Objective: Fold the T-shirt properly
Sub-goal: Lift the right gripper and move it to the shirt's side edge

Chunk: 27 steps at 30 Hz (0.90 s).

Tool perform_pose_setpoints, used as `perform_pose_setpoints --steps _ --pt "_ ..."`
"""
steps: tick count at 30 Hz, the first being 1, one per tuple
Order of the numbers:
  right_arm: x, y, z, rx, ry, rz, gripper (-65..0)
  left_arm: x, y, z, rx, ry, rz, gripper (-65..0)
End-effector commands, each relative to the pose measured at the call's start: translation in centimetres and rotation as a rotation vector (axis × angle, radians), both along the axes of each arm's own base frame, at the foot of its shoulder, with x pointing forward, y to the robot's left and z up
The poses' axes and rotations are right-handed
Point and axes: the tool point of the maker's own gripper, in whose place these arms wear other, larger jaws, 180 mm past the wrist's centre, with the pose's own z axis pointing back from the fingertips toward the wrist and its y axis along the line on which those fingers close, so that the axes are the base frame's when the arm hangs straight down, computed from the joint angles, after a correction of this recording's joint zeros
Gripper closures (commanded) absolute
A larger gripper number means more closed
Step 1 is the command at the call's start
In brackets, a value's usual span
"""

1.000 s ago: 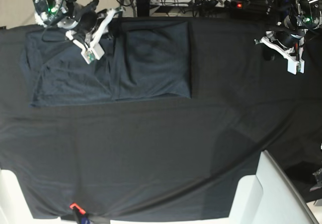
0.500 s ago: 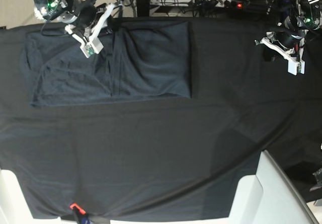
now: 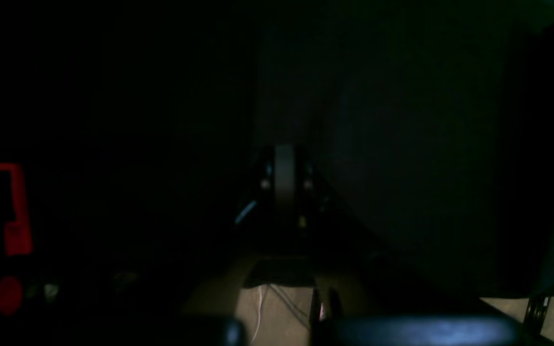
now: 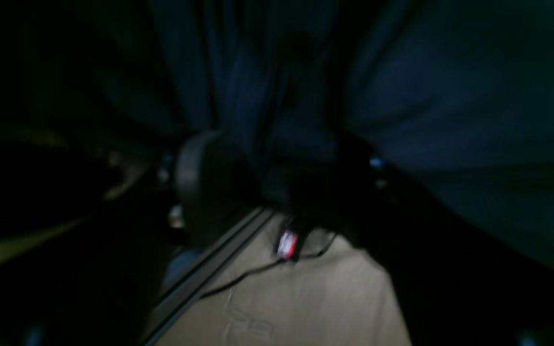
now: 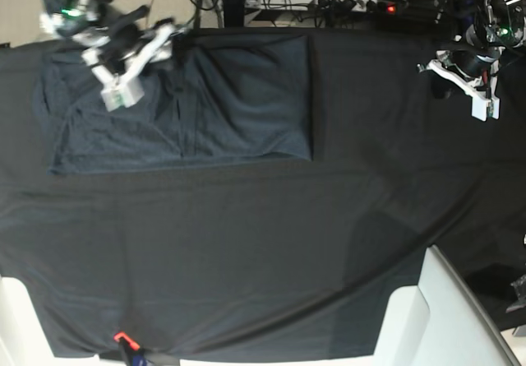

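The T-shirt (image 5: 177, 107) lies flat on the black cloth (image 5: 263, 251) at the far edge, folded into a rough rectangle with one panel lapped over the middle (creases remain). The right gripper (image 5: 123, 57) hangs over its far edge, jaws spread with nothing between them in the wrist view. The left gripper (image 5: 470, 82) sits well away from the shirt, jaws closed and empty. I judge the side folds done; a final crosswise fold and smoothing seem left.
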Motion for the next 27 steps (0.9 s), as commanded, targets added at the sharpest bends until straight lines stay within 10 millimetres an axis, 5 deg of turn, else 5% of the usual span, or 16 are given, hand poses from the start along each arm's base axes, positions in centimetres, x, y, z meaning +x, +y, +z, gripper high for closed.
perform_pose_setpoints --steps 1,6,12,17,21,27 --pt "0.9 -0.5 1.7 0.009 -0.061 -0.013 -38.6 0.0 0.9 0.7 0.023 -0.016 -0.003 0.0" --pt "5.1 -7.6 4.2 -0.093 -0.174 -0.146 -50.0 -0.6 1.4 0.3 0.030 0.005 -0.003 0.0" --pt "8.6 -15.9 3.3 -0.163 -0.108 -0.069 -53.4 -1.0 -1.0 0.3 -0.017 -0.007 -0.149 0.0" --pt "9.5 -23.9 1.8 -0.113 -0.001 -0.296 -53.6 -1.1 -0.7 0.4 -0.014 -0.010 -0.151 0.0" --pt "9.7 -27.1 -0.9 -0.010 0.117 -0.374 -53.6 -1.2 0.5 0.9 -0.002 -0.028 -0.104 0.0" --pt "9.8 -27.7 -3.0 0.092 0.160 -0.444 -53.6 -2.1 1.5 0.2 -0.005 -0.002 -0.066 0.0"
